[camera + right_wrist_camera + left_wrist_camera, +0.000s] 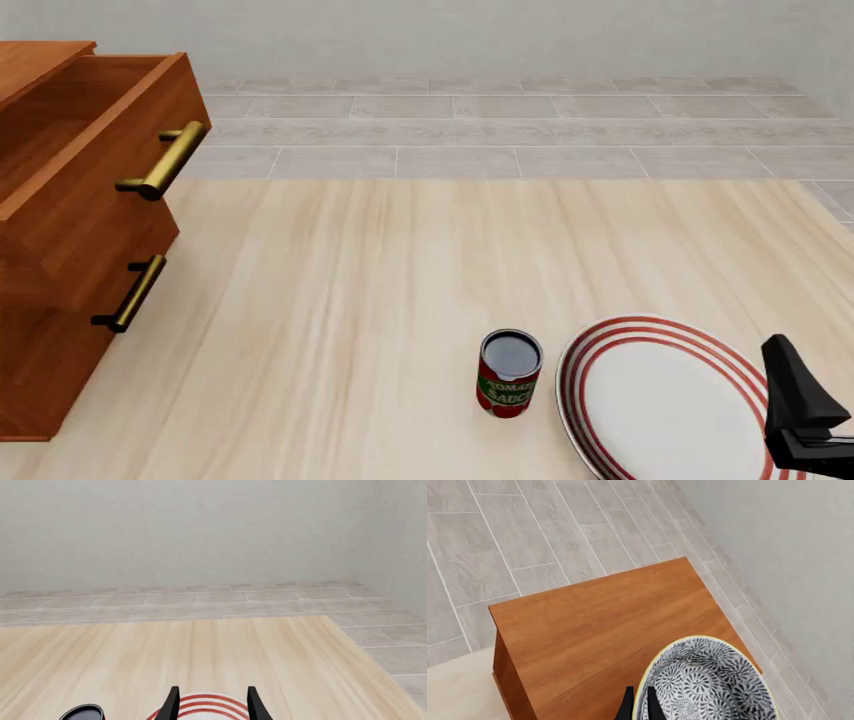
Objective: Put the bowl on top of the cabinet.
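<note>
— Pincer on my left arm [639, 705] pinches the bowl [707, 680] by its rim, over the cabinet [607, 625] top, near the wall-side edge.

— Risk?

— If I release there, I judge it may tip off toward the wall. Bare wood lies inward; I'd shift that way.

— Right side?

— Right pincer [212, 702] hangs open over the plate [667, 410], beside the can [509, 373] on the worktop [400, 280].
</note>
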Tool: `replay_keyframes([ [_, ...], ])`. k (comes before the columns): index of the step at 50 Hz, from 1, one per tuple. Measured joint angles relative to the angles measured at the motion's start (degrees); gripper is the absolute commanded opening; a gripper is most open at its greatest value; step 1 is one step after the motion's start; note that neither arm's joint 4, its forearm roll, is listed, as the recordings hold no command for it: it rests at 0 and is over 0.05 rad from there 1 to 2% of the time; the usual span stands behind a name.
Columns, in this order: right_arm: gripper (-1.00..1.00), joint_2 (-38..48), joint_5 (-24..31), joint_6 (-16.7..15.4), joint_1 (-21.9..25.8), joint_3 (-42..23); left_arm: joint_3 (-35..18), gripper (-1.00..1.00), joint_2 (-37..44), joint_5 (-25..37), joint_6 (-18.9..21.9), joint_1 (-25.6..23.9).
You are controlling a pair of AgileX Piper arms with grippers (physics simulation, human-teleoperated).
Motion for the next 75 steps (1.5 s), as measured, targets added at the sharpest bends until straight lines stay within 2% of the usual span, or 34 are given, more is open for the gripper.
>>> replay_keyframes([
  [35, 1.00, 0.12, -0.13, -0.23, 0.19, 0.01, 0.59, -1.00, -0.31, -0.84, -0.57, -0.55],
  [36, 1.00, 0.13, -0.14, -0.23, 0.19, 0.00, 0.56, 1.00, -0.32, -0.83, -0.51, -0.58],
  [75, 1.00, -0.09, 0.06, -0.11, 0.16, -0.04, -0.01, 1.00, -2.17, -1.57, 0.42, -0.72],
])
